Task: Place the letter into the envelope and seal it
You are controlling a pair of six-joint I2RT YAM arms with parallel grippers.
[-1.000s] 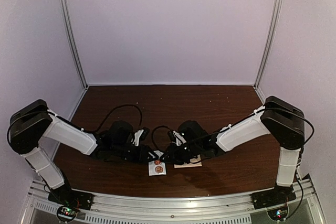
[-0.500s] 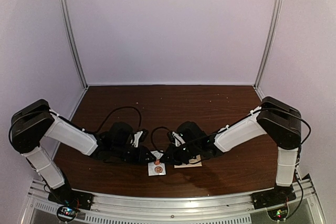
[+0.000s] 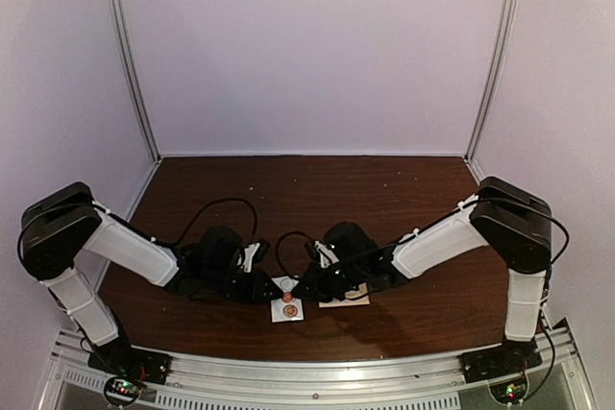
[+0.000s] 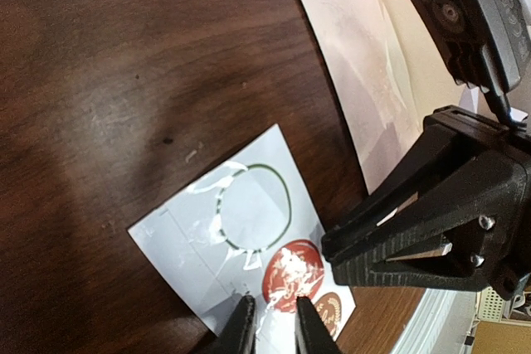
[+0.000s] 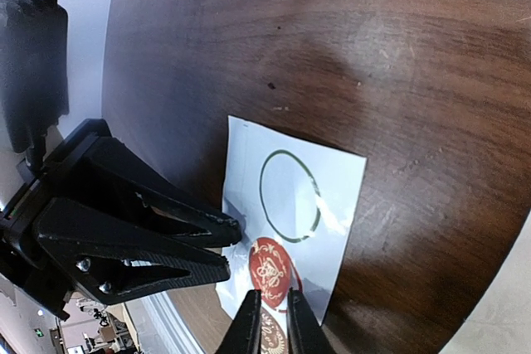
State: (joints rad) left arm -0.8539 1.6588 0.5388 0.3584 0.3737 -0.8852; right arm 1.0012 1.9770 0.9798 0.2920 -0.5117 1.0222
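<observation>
Both arms have shifted only slightly over the last second: the left upper arm sits a little lower and the right upper arm a little further left. The two grippers remain tip to tip at the near centre of the dark wooden table (image 3: 317, 189).

Left gripper (image 4: 271, 329): jaws drawn almost together, a narrow slit remaining. Its tips rest at the edge of the white sticker sheet (image 4: 207, 238), with backing paper showing in the slit. Whether it pinches the sheet or merely presses on it cannot be determined.

Right gripper (image 5: 272, 325): jaws likewise almost closed, tips set at the rim of the red wax-seal sticker (image 5: 270, 269). A firm hold on the seal cannot be confirmed.

Sticker sheet: lies flat on the table. It carries an empty ring outline (image 4: 257, 205) where a seal is missing, with wrinkled film beside it. The red seal is next to that ring, and a second seal (image 4: 332, 308) sits at the sheet's end, partly hidden.

Envelope (image 4: 365, 64): lies flat on the table just right of the sticker sheet, largely beneath the right gripper's body. A diagonal crease crosses its face. Bare wood separates it from the sheet where the gap is visible. Neither gripper's tips touch it.
</observation>
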